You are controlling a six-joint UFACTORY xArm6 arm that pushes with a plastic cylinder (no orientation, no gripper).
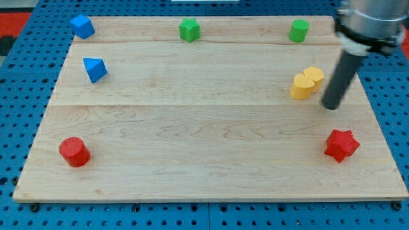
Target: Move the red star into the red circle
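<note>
The red star (341, 145) lies near the board's lower right corner. The red circle (75, 151), a short red cylinder, lies near the lower left corner, far across the board from the star. My tip (331, 106) is at the view's right, above the red star with a gap between them, and just right of two yellow blocks (306, 82). It touches no block.
A blue block (82, 27) sits at the top left and a blue triangular block (94, 69) below it. A green star-like block (189, 30) is at top centre and a green cylinder (298, 30) at top right. The wooden board's right edge (383, 128) is close to the star.
</note>
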